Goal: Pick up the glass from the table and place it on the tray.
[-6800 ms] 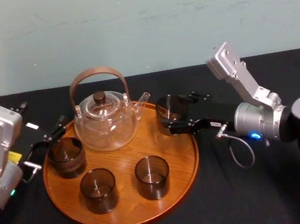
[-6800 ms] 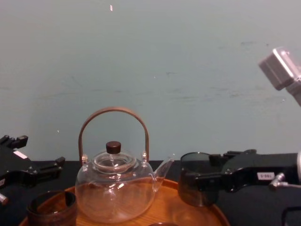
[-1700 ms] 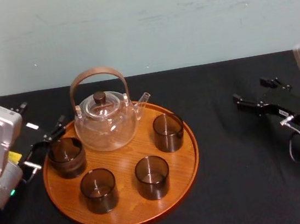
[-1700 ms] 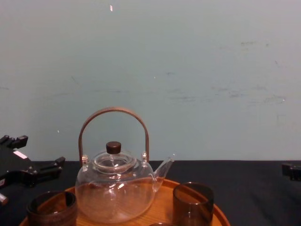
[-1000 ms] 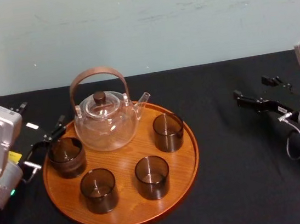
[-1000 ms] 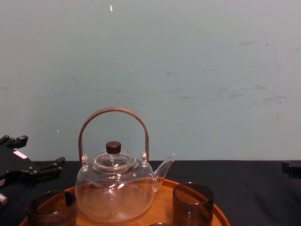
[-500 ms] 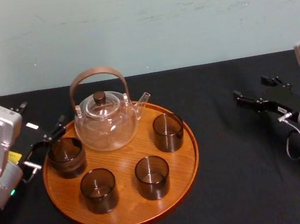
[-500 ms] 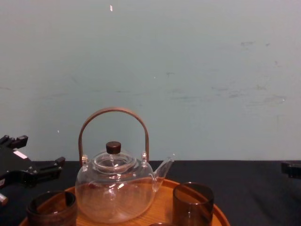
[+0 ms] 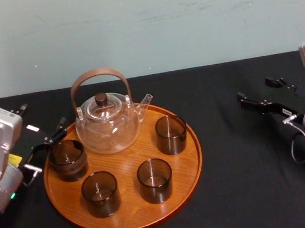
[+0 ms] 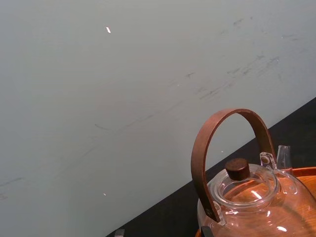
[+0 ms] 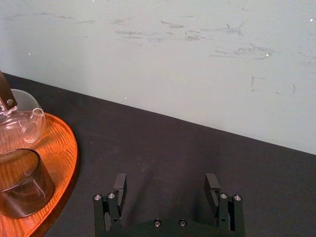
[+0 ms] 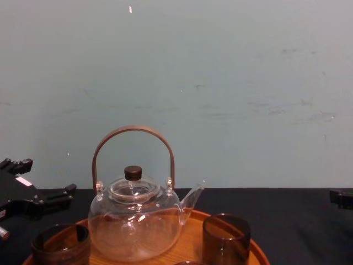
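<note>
The glass nearest the right gripper stands upright on the tray, mouth up, just inside the rim on that gripper's side. No glass is on the bare table, so by my reading the placing is done and only parking the arm may remain.

From the right gripper, the glass lies off toward the robot's left and a little nearer the body, well apart from it, with only black table between. In the right wrist view the fingers are spread wide with nothing between them. The glass sits far off to one side of their line, so the gripper is not aimed at it.

The glass's long axis is vertical. If it had to be taken again, I judge a level approach from the side, with the jaws either side of the wall, would suit best. The right arm is the nearer one and has a free path.

Just beyond the glass from the right gripper stands the teapot, its spout pointing toward the glass without quite touching it. Three other glasses share the tray farther along.

The left gripper rests at the tray's far edge, beside the glass there. Its fingers appear apart and hold nothing. From it the task's glass lies across the tray, partly behind the teapot.
</note>
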